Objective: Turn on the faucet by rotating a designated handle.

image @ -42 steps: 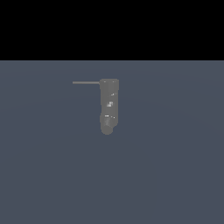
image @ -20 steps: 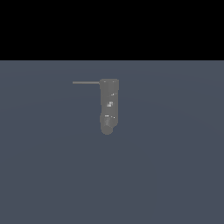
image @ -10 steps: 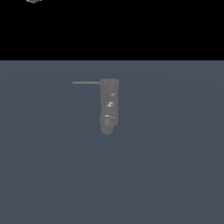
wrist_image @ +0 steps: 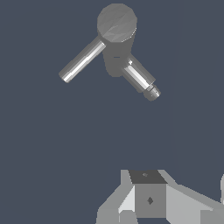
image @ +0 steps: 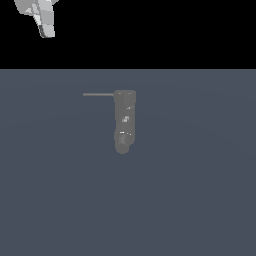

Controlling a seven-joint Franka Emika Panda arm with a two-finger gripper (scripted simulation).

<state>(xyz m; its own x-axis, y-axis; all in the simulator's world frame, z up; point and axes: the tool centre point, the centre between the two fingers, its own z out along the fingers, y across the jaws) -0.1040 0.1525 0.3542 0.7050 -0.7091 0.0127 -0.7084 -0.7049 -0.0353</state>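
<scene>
The thin straight grey rod that serves as the handle (image: 98,94) juts sideways from the top of the faucet (image: 124,121), a dull grey stubby cylindrical column with a rounded end and a few white specks, which stands near the middle of the flat slate-blue surface (image: 200,200). In the exterior view the handle's long axis runs level, pointing toward the exterior view's left, with its free tip well clear of the column. The wrist view shows the same handle (wrist_image: 81,60) as a slim rod leaving the round cap of the faucet (wrist_image: 116,26), while a second short stub, probably the spout (wrist_image: 141,78), leaves the body in another direction. The pale grey blocky gripper (image: 42,20) hangs well apart from both, high in the exterior view's upper left corner, so the handle lies below it and off toward the exterior view's right. The gripper's fingers show at the bottom of the wrist view, and a fingertip shows in the exterior view, but I cannot tell how far the jaws are parted; nothing appears to be held. The approach likely needs a long descent toward the rod's free tip.
</scene>
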